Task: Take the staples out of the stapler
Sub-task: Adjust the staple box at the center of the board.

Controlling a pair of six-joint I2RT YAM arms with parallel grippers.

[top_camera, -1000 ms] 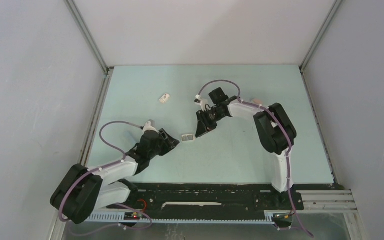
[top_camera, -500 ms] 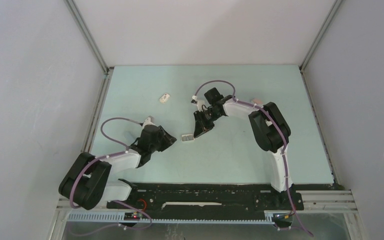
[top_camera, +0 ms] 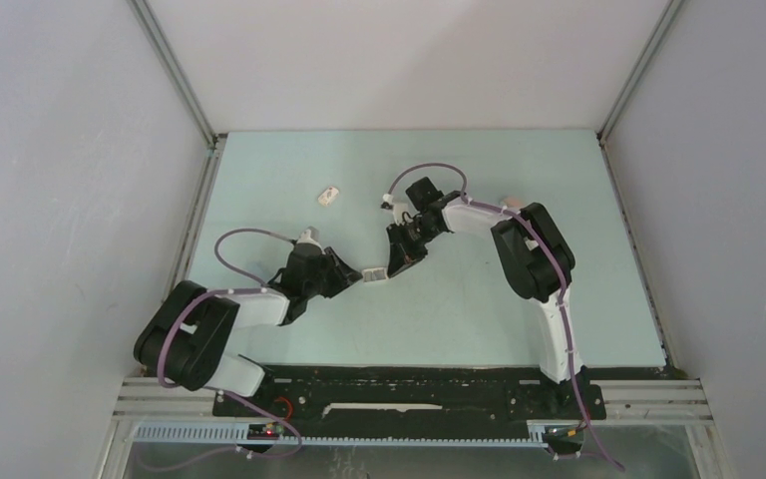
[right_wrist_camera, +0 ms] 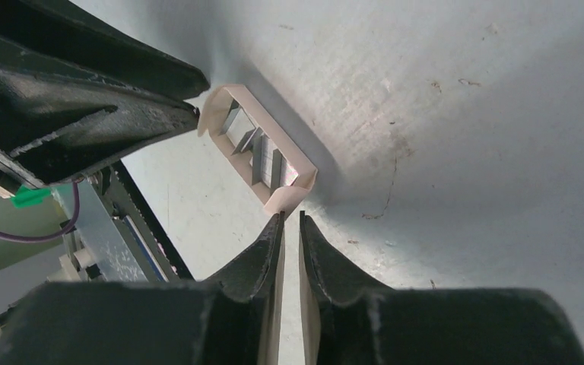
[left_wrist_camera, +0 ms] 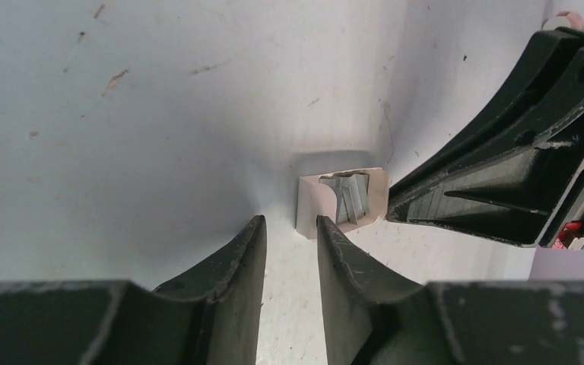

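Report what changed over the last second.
The left gripper slid right toward the staple tray, narrowing but empty. The right gripper closed on the tray's end wall. The tray, staples and the small white object stayed put.

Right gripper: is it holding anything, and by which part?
The right gripper pinches the small cardboard tray by its near end flap. The left gripper holds nothing.

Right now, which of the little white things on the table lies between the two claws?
The open tray with grey staples, flanked by left gripper and right gripper; the other white piece lies alone, farther back.
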